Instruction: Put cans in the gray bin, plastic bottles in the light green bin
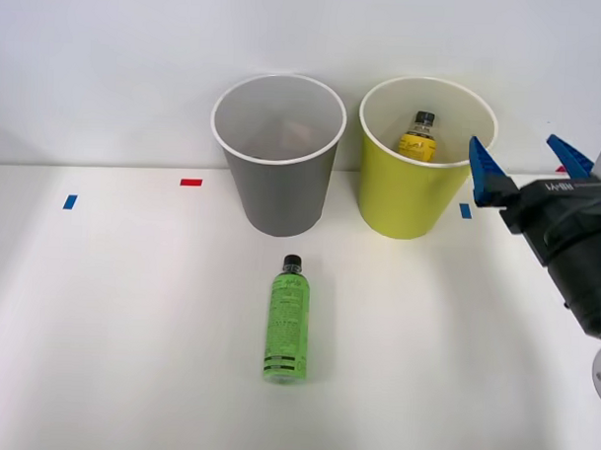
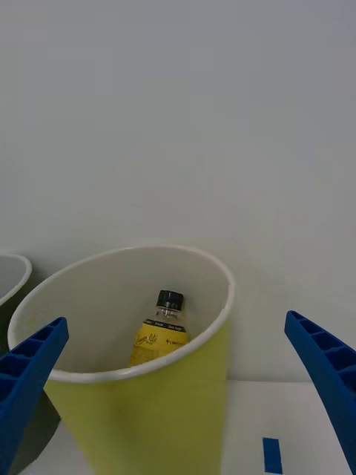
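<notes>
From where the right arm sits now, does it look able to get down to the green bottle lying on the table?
Probably yes. The green bottle lies on its side on bare table, in front of the gray bin, with nothing beside it. The right claw is open, empty, and off by the light green bin.

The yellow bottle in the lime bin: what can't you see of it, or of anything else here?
- Yellow bottle: lower part hidden by the light green bin's wall, both views.
- Gray bin: bottom hidden by its own wall, front view.
- Green bottle: label print too small.
</notes>
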`<state>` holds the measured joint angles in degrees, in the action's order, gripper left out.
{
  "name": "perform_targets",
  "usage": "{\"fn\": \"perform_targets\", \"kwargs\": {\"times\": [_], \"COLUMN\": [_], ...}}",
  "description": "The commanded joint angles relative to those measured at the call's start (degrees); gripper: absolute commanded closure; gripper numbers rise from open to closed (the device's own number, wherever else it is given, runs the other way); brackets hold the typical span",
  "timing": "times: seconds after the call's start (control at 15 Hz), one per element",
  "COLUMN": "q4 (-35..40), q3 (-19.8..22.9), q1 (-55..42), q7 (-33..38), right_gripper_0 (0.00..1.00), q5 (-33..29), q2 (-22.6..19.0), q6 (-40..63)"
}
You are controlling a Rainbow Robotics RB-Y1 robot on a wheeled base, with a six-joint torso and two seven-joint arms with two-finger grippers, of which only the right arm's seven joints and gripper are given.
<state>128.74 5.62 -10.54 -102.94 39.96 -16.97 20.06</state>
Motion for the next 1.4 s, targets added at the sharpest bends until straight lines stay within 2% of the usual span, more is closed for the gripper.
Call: {"fn": "perform_targets", "kwargs": {"times": [0.07, 0.27, 0.6, 0.93, 1.13, 1.4], "q4": [3.19, 3.19, 3.19, 3.19, 3.19, 3.1], "q3": [-1.14, -3.42, -3.6, -4.65, -5.62, -7.03], "q1": [-10.73, -18.2, -26.11, -32.88, -33.85, -33.41], "q7": [-0.42, -0.51, -0.78, -2.71, -4.29, -2.71], "right_gripper_0": [0.0, 0.0, 0.0, 0.0, 0.0, 0.0], "q5": [0.38, 0.38, 0.38, -0.59, -1.91, -13.42], "q2": [-2.89, -4.21, -4.12, 3.88, 6.16, 9.33], "q6": [-6.26, -11.88, -13.29, -13.55, -13.55, -13.73]}}
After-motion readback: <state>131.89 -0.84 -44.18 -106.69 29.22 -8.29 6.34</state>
